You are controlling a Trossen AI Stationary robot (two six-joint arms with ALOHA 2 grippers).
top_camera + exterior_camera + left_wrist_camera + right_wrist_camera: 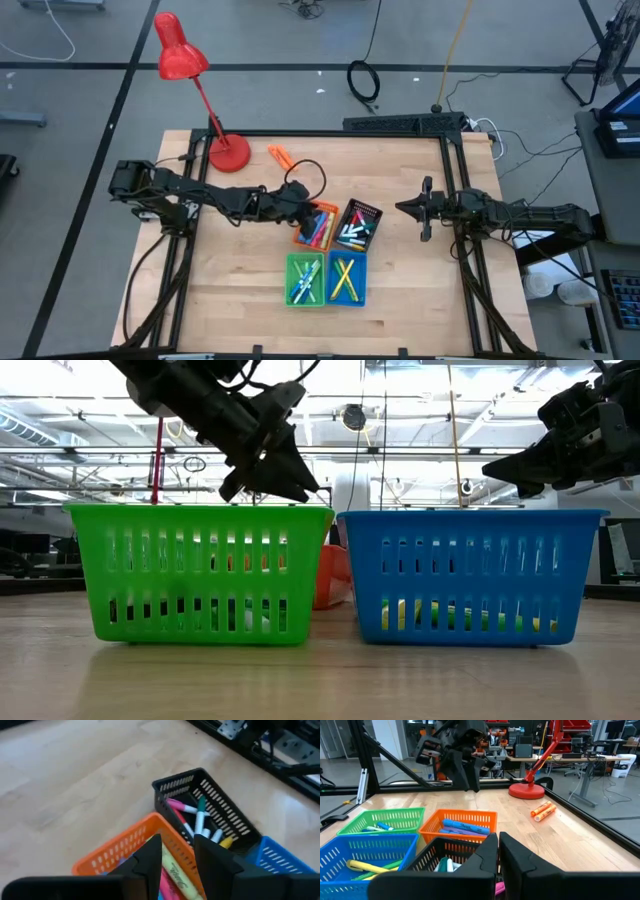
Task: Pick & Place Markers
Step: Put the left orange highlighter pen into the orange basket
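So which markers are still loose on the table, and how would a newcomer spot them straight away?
Start at the red desk lamp near the table's far left corner and find its round base. Just beside that base, toward the four bins, lie two orange markers side by side on bare wood. Every other marker sits inside a bin; these alone lie outside.

Most markers (318, 228) are lying sorted in four bins below the left pincer (305, 208) — two orange markers (279, 155) are lying loose beyond it.
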